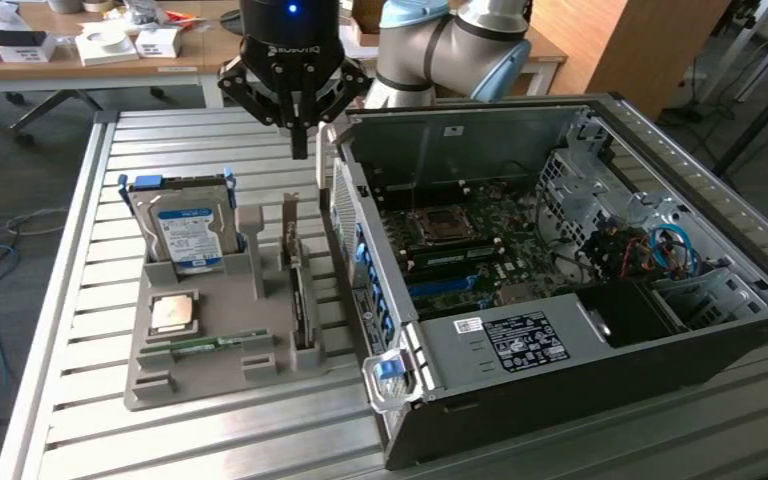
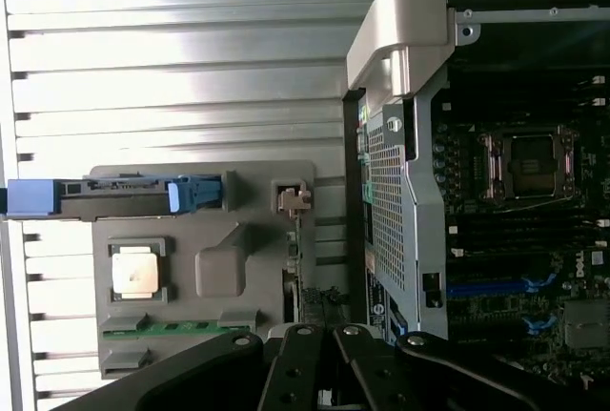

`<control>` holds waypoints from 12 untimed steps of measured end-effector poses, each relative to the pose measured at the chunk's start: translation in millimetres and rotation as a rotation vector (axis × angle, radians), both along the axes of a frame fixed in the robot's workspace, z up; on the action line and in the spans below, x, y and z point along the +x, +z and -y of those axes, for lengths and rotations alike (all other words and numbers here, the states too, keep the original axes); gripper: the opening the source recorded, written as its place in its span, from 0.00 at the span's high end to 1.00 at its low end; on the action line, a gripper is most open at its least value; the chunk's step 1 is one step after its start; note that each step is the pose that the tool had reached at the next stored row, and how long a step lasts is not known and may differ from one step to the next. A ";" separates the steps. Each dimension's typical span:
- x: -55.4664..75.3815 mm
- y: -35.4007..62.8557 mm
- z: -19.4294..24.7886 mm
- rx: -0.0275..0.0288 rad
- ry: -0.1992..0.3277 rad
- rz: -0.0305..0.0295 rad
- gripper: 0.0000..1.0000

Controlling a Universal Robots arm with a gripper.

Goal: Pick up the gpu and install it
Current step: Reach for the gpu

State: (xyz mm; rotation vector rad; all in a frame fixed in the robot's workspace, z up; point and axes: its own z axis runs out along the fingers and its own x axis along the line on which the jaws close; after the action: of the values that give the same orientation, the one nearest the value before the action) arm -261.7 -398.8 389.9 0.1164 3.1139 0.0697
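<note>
**Bench stock, listed from the exterior view's left to its right**

1. Slatted aluminium table (image 1: 77, 300). It carried every item below.
2. Grey moulded plastic parts tray (image 1: 157, 385), in the left-centre of the frame, flat on the slats.
3. Silver hard drive with a blue label, in a blue-handled caddy (image 1: 187, 235). It stood upright at the tray's far left corner.
4. Square metal-capped processor chip (image 1: 175, 313). It lay flat in a recess in front of the drive.
5. Small green memory stick (image 1: 204, 346). It stood on its long edge in a groove just nearer than the chip.
6. Thin dark gpu card with a tan metal end bracket (image 1: 299, 290). It stood on its long edge in the slot along the tray's right side, just beside the case wall, and nothing gripped it. In the wrist view the card (image 2: 296, 273) appeared edge-on in that slot.
7. Black gripper (image 1: 300, 140), upper centre of the frame. It hung above the card's far end and clear of it. The fingers were pressed together with nothing between them.
8. Black and grey computer case (image 1: 598, 400), right half of the frame. It lay on its side with the panel off, showing the green motherboard (image 1: 478, 250) and its bare processor socket (image 1: 438, 225).
</note>
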 end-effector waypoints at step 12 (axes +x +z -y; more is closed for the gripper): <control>-0.2 0.0 1.9 0.0000 0.000 -0.0001 0.89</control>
State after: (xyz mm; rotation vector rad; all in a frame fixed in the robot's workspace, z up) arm -261.9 -400.7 389.9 0.1166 3.1139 0.0697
